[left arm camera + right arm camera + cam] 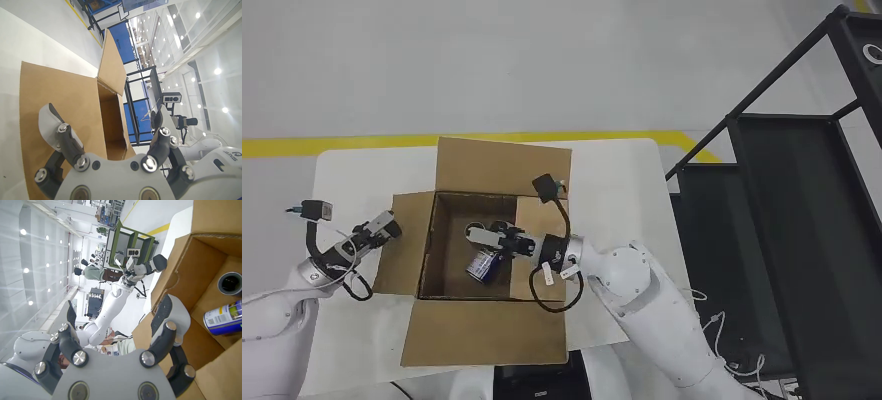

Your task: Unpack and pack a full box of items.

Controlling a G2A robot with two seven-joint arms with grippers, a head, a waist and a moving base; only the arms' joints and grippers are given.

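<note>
Open brown cardboard box [504,165] stands on the white table [622,170]. A blue-labelled cylindrical can [480,265] lies on its side inside the box. The right gripper [475,235] is over the box's opening, and the left gripper [390,224] is beside the box's left flap.

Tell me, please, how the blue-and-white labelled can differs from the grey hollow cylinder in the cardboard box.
The blue-and-white labelled can is printed; the grey hollow cylinder is plain. The can shows its long side, the cylinder its dark open mouth. Both sit inside the cardboard box.
</note>
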